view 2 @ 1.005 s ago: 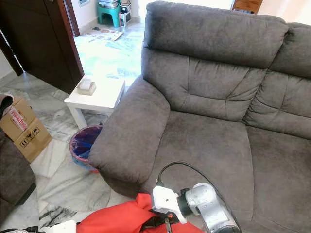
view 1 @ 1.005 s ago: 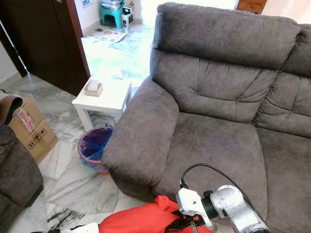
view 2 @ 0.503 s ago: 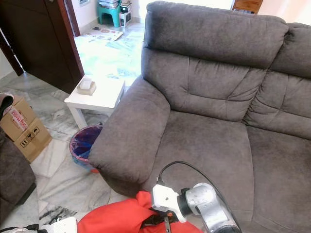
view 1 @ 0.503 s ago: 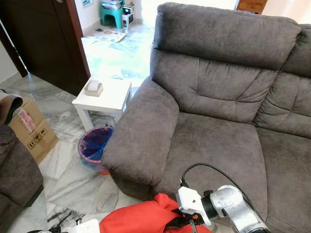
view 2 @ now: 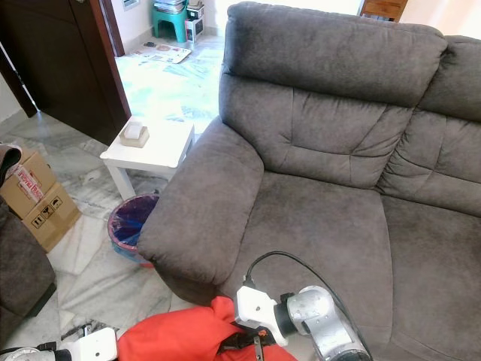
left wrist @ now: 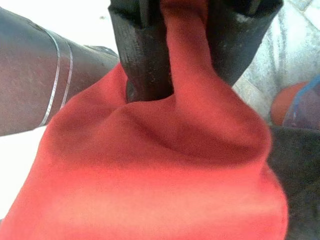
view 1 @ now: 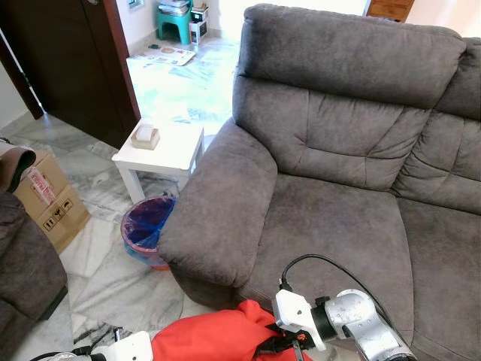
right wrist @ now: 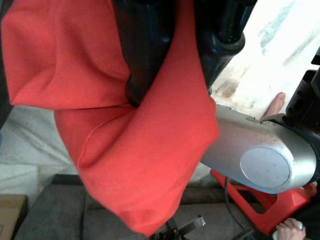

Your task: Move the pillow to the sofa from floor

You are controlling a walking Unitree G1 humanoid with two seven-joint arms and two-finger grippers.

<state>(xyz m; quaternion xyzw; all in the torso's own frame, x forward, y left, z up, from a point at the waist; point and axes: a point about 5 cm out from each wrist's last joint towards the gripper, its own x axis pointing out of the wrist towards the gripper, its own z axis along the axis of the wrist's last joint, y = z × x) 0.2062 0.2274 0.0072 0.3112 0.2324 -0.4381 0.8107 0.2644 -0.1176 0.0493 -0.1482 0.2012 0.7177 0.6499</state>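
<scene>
red pillow (view 1: 218,338) hangs low in front of the sofa (view 1: 338,195), just below the seat's front edge, long axis running side to side between the two arms. left claw (left wrist: 172,60) is clamped tight on a pinch of pillow fabric; right claw (right wrist: 175,55) is clamped on another fold. the head views add the room: white worktop (view 1: 161,150) with a small box (view 1: 144,136) beside the sofa arm, a bin (view 1: 146,226) in front of it, a cardboard box (view 1: 49,199) on the marble floor (view 1: 113,278). the right wrist view catches the silver left arm (right wrist: 250,155).
</scene>
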